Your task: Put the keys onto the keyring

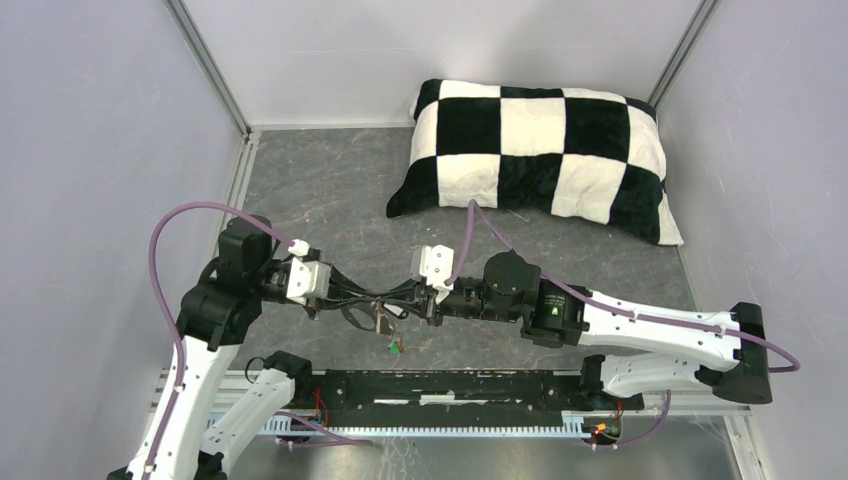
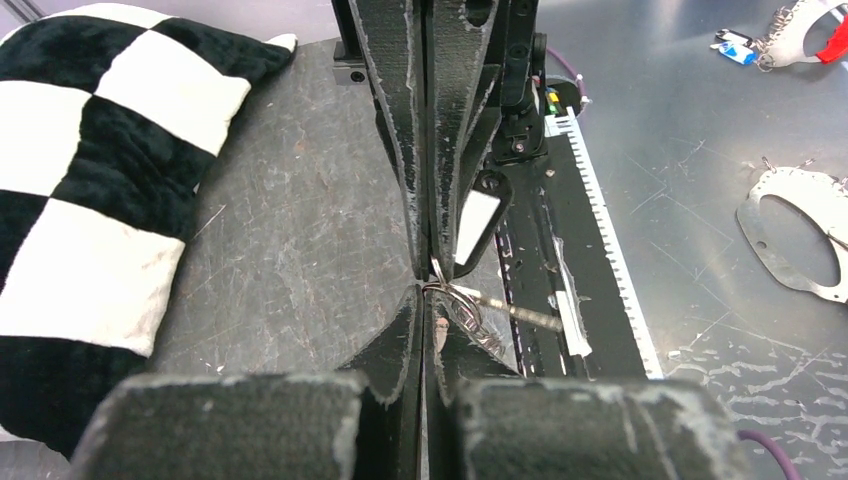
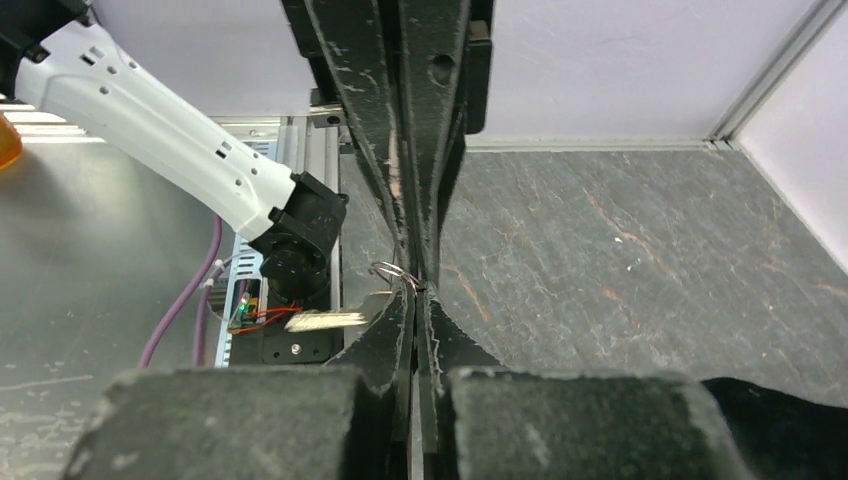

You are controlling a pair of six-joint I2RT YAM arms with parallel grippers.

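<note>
Two tools tip to tip above the dark desk [image 1: 330, 190], both pressed fully together: left tool [image 2: 424, 310] from one side, right tool [image 3: 415, 300] from the other. Between the tips, a thin wire keyring [image 2: 452, 300]; seems pinched by both at the same spot, hard to tell the real carrier. Hanging on the wire: a key with a black-framed white tag [image 2: 478, 222], plus a bare metal blade [image 2: 522, 316] beside it. Lower down, a green tag [image 1: 397, 348], either dangling or lying on the desk; not possible to say. Looks like the middle of threading. Main risk from here: twisting or pulling apart with such a small bite on thin wire, then slipping out and dropping ring and keys together. Also possible: forcing the coil open too far and bending it, or catching the dangling tag between the tips. At the back, well apart, the checked pillow [image 1: 540, 150]; no part in this.
</note>
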